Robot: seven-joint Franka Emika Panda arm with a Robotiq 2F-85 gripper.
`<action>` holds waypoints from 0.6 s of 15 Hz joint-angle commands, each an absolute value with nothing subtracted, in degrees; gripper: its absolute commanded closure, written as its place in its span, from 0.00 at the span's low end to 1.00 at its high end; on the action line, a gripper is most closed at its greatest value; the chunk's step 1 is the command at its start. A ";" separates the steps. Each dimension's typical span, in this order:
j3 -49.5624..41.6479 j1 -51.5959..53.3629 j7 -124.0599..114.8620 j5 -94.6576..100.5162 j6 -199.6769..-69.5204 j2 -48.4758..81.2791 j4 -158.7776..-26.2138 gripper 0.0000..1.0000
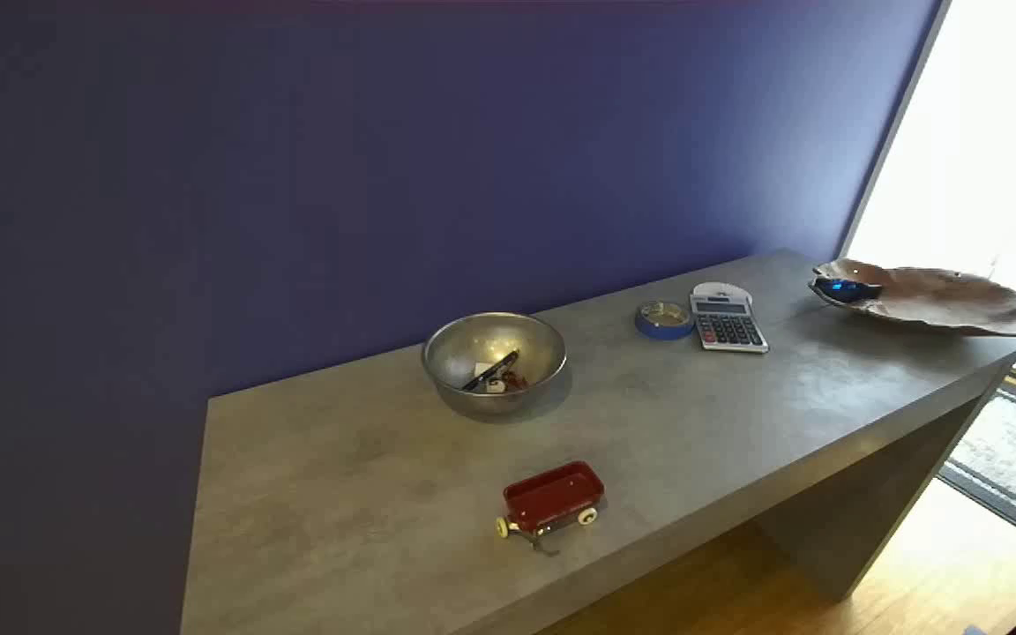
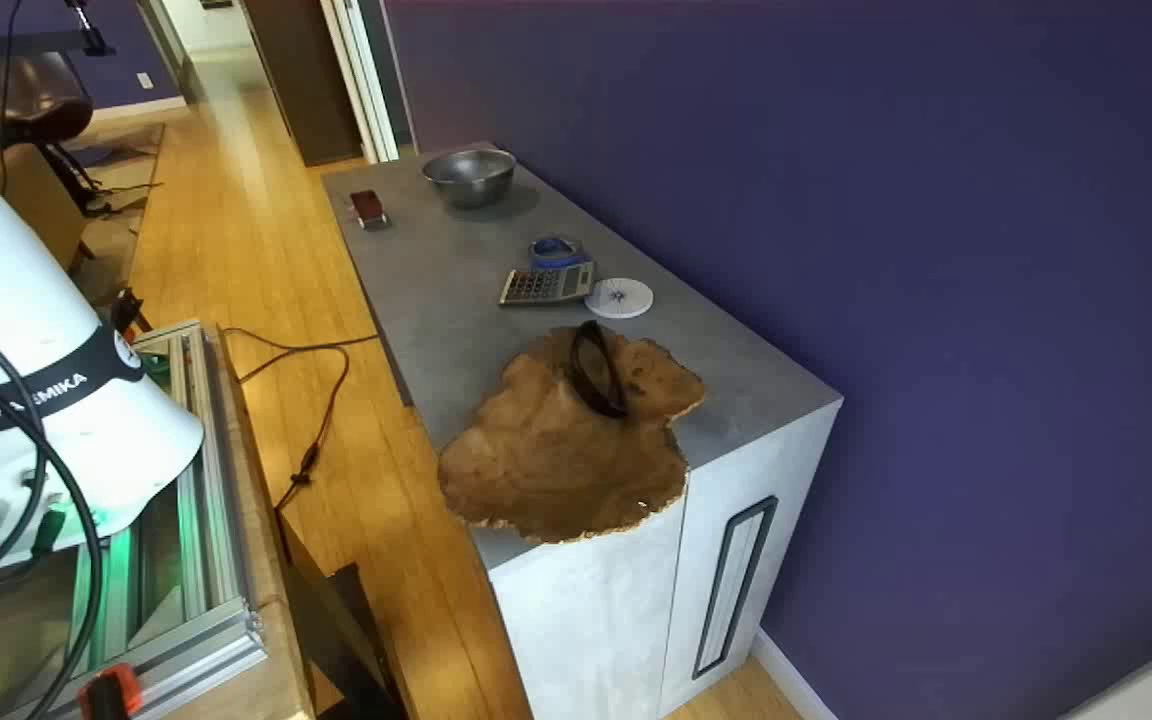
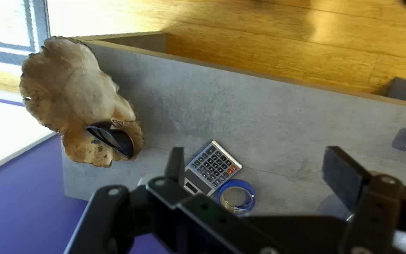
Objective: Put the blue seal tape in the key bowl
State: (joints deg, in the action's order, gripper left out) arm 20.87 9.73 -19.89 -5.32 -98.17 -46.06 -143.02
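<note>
- Grey counter (image 1: 340, 494), set along a dark blue wall (image 1: 384, 176).
- Blue seal tape (image 1: 665, 330), 1 roll: flat on the counter, toward the wall, well apart from the key bowl (image 3: 79, 88). Should handle light, fairly stiff, smooth, hard to break; apt to slide if nudged. Suggested hold: 2 pads across the outer band, low down.
- Gripper (image 3: 257, 167), 1: fingers spread wide, nothing between them.
- Calculator (image 3: 211, 167), 1: just beside the tape, on the key bowl's side; touching or not, cannot tell. Likely chief hindrance; a finger set down on that side may catch it.
- White disc (image 2: 620, 298), 1: beside the calculator, at its display end.
- Key bowl, 1: shallow, rim uneven, reaching past the counter's end; a knock might shift it.
- Dark glasses (image 3: 109, 137), 1 pair: lying inside the key bowl; the bare part should suit release.
- Metal bowl (image 2: 466, 193), 1, pen (image 1: 492, 369) inside; red wagon (image 1: 554, 496), 1: beyond the tape, away from the key bowl, probably off route.
</note>
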 commanded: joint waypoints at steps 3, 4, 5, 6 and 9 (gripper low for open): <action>20.65 10.04 -20.09 -5.12 -98.09 -45.92 -142.91 0.00; 20.65 10.04 -20.09 -5.12 -98.09 -45.92 -142.91 0.00; 20.32 9.61 -20.45 -5.43 -100.23 -45.92 -143.75 0.00; 19.90 9.28 -20.31 -5.45 -102.31 -45.88 -144.63 0.00; 17.44 7.70 -18.80 -6.06 -112.64 -42.42 -147.62 0.00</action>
State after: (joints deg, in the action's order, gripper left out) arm 19.80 8.91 -19.85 -5.31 -104.45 -45.68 -144.97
